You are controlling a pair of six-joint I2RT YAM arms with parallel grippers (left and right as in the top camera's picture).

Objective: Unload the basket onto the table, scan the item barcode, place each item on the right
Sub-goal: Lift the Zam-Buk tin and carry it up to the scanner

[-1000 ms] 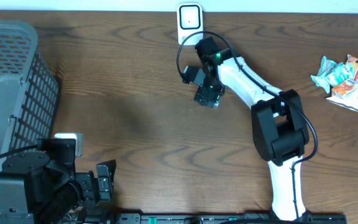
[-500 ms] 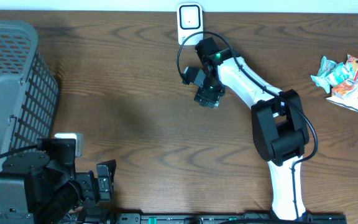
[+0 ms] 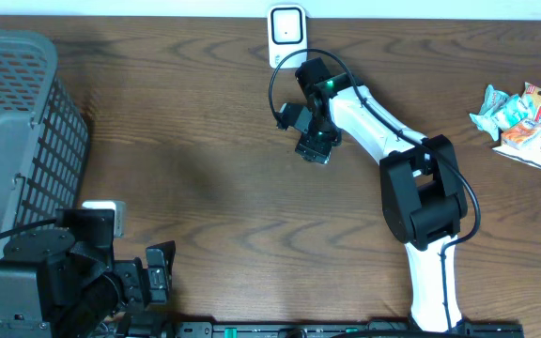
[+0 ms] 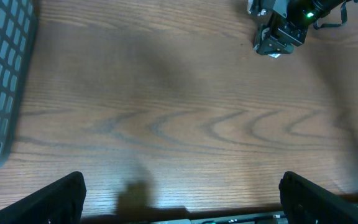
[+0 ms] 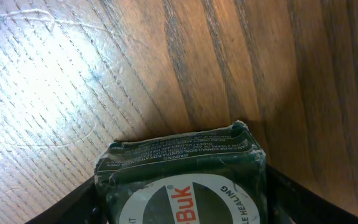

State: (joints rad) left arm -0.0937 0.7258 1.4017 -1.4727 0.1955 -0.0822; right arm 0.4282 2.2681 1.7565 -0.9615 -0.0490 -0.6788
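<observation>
Step in hand, by my read: R gripper [image 3: 314, 143] takes hold of the dark green packet [image 5: 180, 167] so it can go to the white scanner [image 3: 286, 26] at the far edge of the table [image 3: 205, 188]. To do it well: close evenly on both sides, keep the pinch centred so the packet doesn't twist, don't crush it, & leave the printed faces uncovered. No barcode visible in any view, so it may need turning before it faces the scanner. Packet sits right between the R fingers [image 5: 73, 208], 1 each side, round "Buk" label toward the wrist cam. Jaws at mid width, hugging it; can't tell if they pinch yet. All this just in front of the scanner. L gripper [image 4: 182, 190] wide, holding nothing, well apart, near the basket [image 3: 17, 131].
</observation>
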